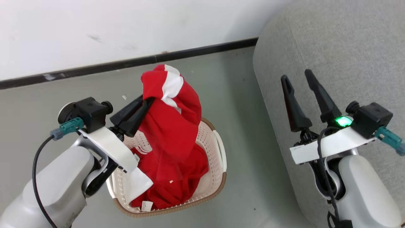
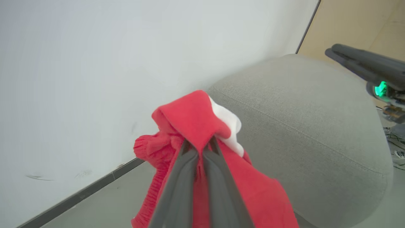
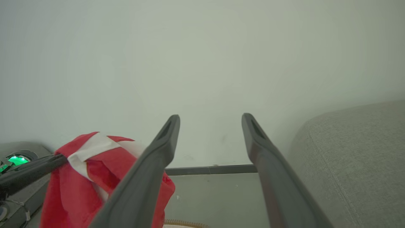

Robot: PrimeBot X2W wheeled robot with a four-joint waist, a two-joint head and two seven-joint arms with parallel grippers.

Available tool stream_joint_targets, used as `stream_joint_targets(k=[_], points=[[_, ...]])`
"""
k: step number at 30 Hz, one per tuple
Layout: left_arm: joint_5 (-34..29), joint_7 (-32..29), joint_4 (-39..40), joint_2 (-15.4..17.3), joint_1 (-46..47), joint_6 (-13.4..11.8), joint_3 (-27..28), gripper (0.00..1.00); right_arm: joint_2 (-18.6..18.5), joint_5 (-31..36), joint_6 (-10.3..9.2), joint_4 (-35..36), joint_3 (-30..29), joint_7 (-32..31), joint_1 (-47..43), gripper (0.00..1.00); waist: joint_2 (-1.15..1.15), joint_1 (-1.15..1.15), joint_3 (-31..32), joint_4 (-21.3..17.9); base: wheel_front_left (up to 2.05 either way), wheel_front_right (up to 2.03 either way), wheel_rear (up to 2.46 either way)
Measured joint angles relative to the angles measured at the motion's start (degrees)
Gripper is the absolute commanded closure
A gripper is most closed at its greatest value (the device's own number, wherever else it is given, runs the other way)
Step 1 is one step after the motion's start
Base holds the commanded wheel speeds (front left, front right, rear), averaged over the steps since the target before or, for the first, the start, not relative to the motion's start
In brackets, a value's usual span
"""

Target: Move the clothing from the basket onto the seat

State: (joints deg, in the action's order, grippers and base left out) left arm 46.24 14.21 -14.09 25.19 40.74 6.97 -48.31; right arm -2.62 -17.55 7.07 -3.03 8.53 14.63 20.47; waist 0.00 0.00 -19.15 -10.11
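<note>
We have our left pincer (image 1: 147,103) clamped shut on a fold of the red clothing (image 1: 171,126), raised above the basket (image 1: 218,148) while the garment's lower part hangs down into it onto more red fabric. Our right pincer (image 1: 295,75) stands empty, fingers wide apart, over the edge of the seat (image 1: 332,47). We judge this to be the lift-out: next the left arm should rise until the fabric clears the basket, then swing toward three o'clock in the head view, over the seat, before letting go.

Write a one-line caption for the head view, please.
The left pincer grips red clothing hanging into the basket; the right pincer stands open near the seat.
</note>
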Motion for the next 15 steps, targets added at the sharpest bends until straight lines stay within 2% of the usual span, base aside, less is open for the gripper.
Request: stream_joint_targets(k=[5,9,15], points=[[-0.7,0.0,2.0,-0.8,0.0,-0.8,2.8,1.00,0.0,0.0,0.00,-1.7,0.9,0.0,-1.9,0.00,0.00,0.00,3.4,1.2,0.00,0.00,0.00],[-4.0,0.0,3.8,-1.4,0.0,-1.4,4.0,1.00,0.0,0.0,0.00,-3.2,1.7,0.0,-2.8,0.00,0.00,0.00,5.5,1.9,0.00,0.00,0.00],[-6.1,0.1,4.4,-2.2,-0.2,-2.0,4.1,1.00,-0.1,0.0,0.00,-4.6,3.4,0.0,-3.9,0.00,0.00,0.00,8.3,2.9,0.00,0.00,0.00]])
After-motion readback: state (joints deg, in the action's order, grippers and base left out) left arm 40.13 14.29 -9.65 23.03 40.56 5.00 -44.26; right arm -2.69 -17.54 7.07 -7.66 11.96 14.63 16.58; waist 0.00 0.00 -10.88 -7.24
